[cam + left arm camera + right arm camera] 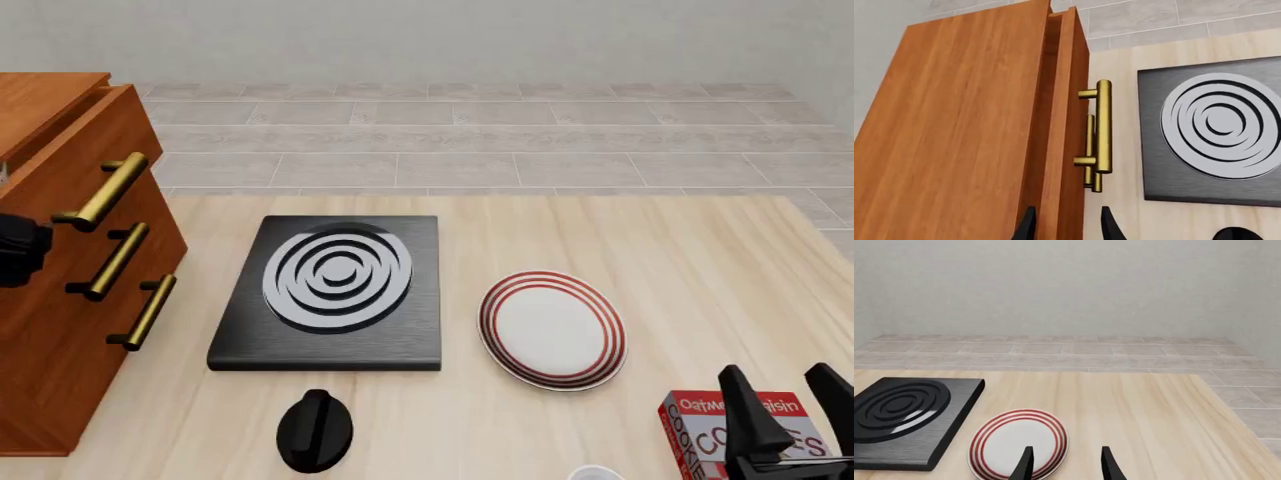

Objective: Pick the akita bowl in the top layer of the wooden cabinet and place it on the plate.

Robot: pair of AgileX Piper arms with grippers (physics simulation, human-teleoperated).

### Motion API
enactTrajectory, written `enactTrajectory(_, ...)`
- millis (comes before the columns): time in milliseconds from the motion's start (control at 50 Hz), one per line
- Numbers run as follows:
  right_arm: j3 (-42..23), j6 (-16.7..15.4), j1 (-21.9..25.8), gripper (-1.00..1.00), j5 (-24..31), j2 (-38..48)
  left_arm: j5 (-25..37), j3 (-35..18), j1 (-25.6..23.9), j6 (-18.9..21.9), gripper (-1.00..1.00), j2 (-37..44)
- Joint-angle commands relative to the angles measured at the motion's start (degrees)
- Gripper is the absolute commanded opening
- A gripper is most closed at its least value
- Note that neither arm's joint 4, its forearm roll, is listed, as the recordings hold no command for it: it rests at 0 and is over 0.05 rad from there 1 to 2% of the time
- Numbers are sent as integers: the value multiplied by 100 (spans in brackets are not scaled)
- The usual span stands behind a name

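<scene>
The left hand [1064, 222] was spread before the top layer [1064, 125], slightly pulled out, presumably to open it by its handle [1103, 127]. No akita bowl showed. The right hand [1064, 462], spread, hovered by the cookie box.

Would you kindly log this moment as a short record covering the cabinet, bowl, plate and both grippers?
wooden cabinet: table's left edge
top layer: pulled out slightly, handle free
akita bowl: not visible
plate: empty, right of the stove slab
left gripper: open, at the top drawer's front edge
right gripper: open, holding nothing, near the plate
cookie box: beside right gripper
</scene>
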Motion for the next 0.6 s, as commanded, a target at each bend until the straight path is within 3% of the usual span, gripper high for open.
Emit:
enactTrajectory(20, -2, 2, -2, 100, -46, 45, -13, 261, 132, 13, 100, 6)
enactTrajectory(320, -6, -5, -6, 100, 0, 0, 245, 58, -369, -366, 100, 116)
enactTrajectory(600, -6, -8, -4, 100, 20, -25, 271, -8, -599, -474, 100, 222)
